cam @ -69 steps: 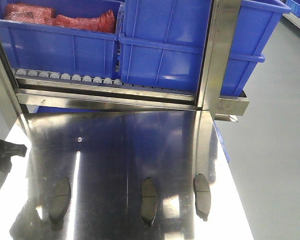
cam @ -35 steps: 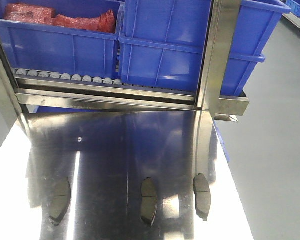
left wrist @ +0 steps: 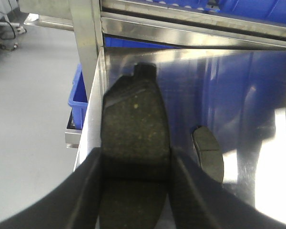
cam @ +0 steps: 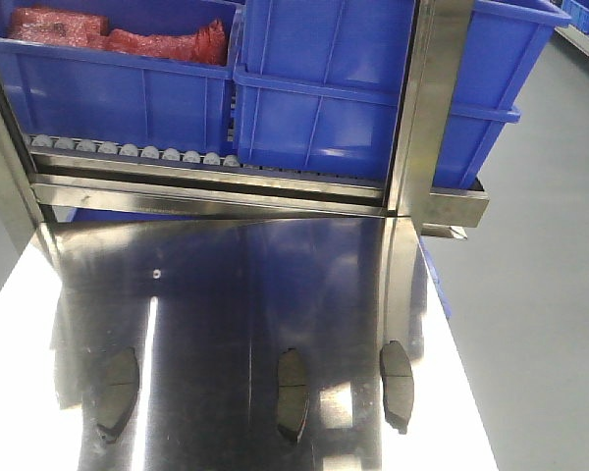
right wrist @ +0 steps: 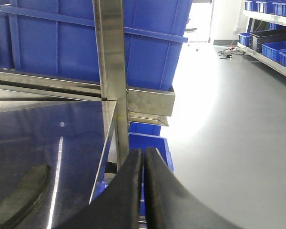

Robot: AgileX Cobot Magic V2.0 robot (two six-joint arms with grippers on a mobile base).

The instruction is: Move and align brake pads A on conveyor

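Note:
Three brake pads A lie on the shiny steel table: one at the left (cam: 116, 392), one in the middle (cam: 293, 394), one at the right (cam: 397, 385). No gripper shows in the front view. In the left wrist view my left gripper (left wrist: 136, 157) is shut on another grey brake pad (left wrist: 136, 129), held lengthwise over the table's left edge; a pad on the table (left wrist: 209, 153) lies just to its right. My right gripper (right wrist: 143, 155) is shut with nothing in it, past the table's right edge, with a pad (right wrist: 21, 195) to its lower left. The conveyor is out of view.
Blue bins (cam: 334, 88) stand on a roller rack behind the table, one holding red bagged goods (cam: 118, 37). A steel upright post (cam: 427, 108) rises at the table's back right. Another blue bin (right wrist: 150, 143) sits below the right edge. Grey floor (cam: 540, 324) lies to the right.
A dark gripper shape at the left edge of the front view about two seconds ago has left the frame. The three pads on the table have not moved.

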